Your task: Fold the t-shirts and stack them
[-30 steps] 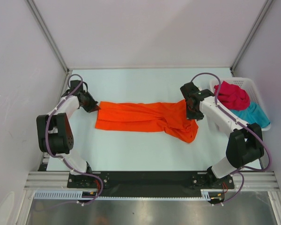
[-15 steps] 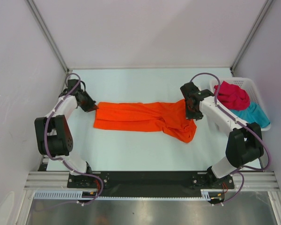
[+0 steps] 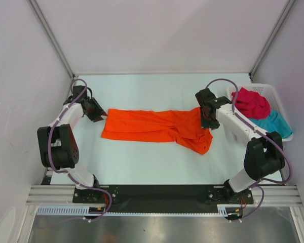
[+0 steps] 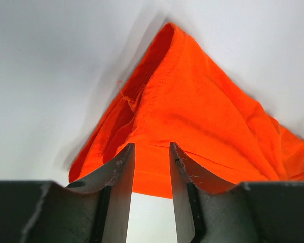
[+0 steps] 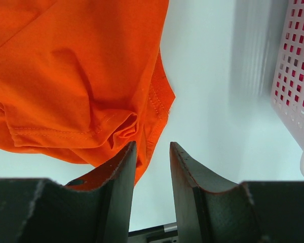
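— Starting at the left gripper (image 3: 99, 114): stands partly open, grips nothing, sits just off the left end of the orange t-shirt (image 3: 152, 126).
— Lies where?
— Stretched lengthwise across the middle of the table (image 3: 142, 162), apparently folded into a long band, bunched at the right end.
— And over at the right gripper (image 3: 207, 119)?
— About a quarter open as well, clamping nothing; hovers at that rumpled corner, near the basket (image 3: 267, 89) holding the crimson t-shirt (image 3: 251, 104) and the teal t-shirt (image 3: 273, 124).
— Step in hand?
— Probably folding the orange one: narrowed, not yet halved.
— Next?
— Calls for pinching both ends squarely, flattening the bunched corner, then carrying one end over the other without dragging.
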`<state>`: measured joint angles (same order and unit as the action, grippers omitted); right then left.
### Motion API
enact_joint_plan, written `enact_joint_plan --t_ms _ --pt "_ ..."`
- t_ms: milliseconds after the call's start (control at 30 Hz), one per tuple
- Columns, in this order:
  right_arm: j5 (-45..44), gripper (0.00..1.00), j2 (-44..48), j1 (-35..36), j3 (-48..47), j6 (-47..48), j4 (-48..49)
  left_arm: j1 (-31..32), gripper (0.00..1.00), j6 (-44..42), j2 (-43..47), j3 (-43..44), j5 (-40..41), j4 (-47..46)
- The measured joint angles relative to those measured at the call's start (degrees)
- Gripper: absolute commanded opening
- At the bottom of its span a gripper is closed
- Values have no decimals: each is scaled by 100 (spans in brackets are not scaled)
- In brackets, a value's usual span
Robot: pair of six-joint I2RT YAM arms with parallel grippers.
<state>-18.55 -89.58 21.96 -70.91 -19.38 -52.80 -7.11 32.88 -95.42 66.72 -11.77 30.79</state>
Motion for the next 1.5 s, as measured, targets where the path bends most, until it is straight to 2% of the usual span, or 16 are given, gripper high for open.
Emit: enact_joint_plan --t_ms 367,733,833,867,900,1300,1500 --pt "44 38 0 -11 44 2 9 -4 39 -39 -7 -188 0 -160" --pt "66 38 0 -11 168 0 44 -4 32 -35 -70 -758 109 -278" --pt "83 38 0 -11 170 0 48 -4 26 -33 -79 -789 109 -328" --pt "85 38 0 -11 170 0 48 -4 10 -24 -83 -789 109 -334" --pt "85 38 0 -11 170 0 50 -4 1 -28 -92 -789 109 -339" --pt "98 38 0 -13 170 9 76 -33 0 7 -28 -791 267 -299" --pt "107 38 0 -24 170 22 87 -352 0 -4 293 -791 260 -192"
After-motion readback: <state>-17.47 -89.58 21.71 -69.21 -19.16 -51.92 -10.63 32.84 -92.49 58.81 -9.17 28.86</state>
